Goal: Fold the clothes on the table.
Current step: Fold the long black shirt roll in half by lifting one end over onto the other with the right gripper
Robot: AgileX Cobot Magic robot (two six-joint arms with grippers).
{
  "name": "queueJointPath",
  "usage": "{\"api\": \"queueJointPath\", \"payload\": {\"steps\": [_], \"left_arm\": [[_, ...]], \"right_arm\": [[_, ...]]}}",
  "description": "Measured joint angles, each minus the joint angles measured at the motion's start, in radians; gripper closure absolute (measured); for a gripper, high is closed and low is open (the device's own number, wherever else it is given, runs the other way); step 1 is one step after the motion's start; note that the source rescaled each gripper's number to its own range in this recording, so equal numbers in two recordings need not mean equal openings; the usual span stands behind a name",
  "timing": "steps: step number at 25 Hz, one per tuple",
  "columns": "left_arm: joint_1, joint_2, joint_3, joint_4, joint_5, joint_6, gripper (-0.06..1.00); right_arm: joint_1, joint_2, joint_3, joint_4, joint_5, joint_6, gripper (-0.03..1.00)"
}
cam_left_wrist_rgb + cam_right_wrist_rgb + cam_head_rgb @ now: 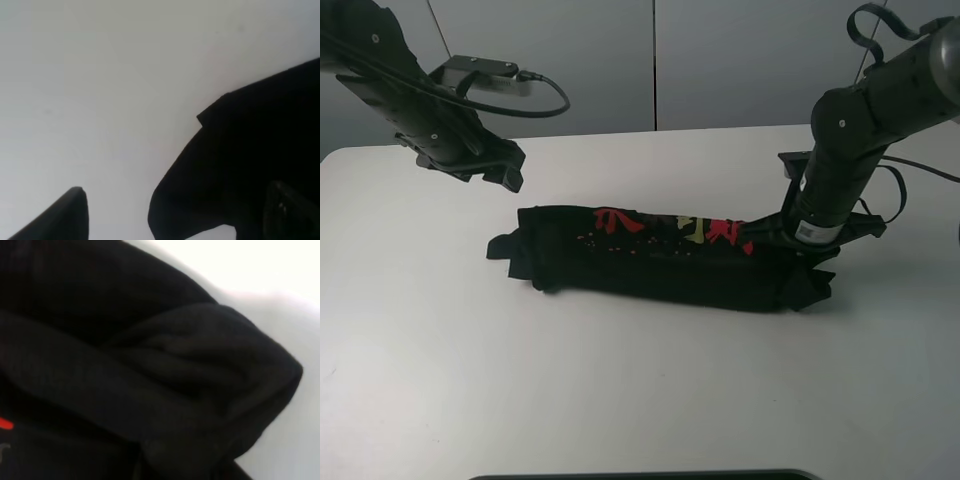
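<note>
Black cotton T-shirt (pixel 650 262) on white table (pixel 620 400). Left gripper (pixel 508 172) wide above shirt end; right gripper (pixel 782 235) holding shirt; lifting risks unfolding.

Black left arm (pixel 420 110) with small silver screws (pixel 433 136), looping black cable (pixel 564 96), thick round black right arm (pixel 865 115), small white sticker (pixel 809 231) on it

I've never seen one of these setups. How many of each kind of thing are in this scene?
Black T-shirt with coloured print: 1
White table: 1
Robot arms: 2, the left arm and the right arm
Total: 4
</note>
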Motion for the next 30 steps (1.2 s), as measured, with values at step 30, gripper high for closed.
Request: {"api": "queueJointPath", "payload": {"steps": [30], "left_arm": [[0.092, -0.159, 0.162, -0.028, 0.042, 0.01, 0.0]], "right_arm": [[-0.182, -0.313, -0.229, 0.436, 0.433, -0.519, 0.78]]}}
